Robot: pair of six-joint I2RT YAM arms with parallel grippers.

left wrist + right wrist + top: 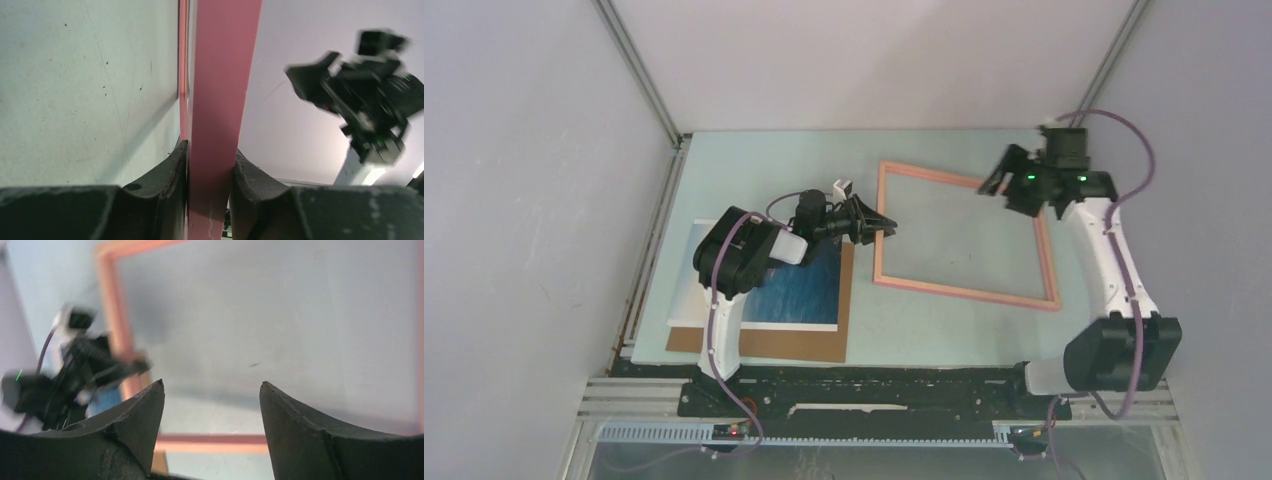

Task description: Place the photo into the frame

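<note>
Salmon-pink frame [964, 294] has its left rail clamped in the left jaws and stretches away toward the right jaws, which hang apart and empty over its far corner, while the photo [809, 290] lies behind the left jaws, nearer that arm.

No legible text or markings anywhere
</note>
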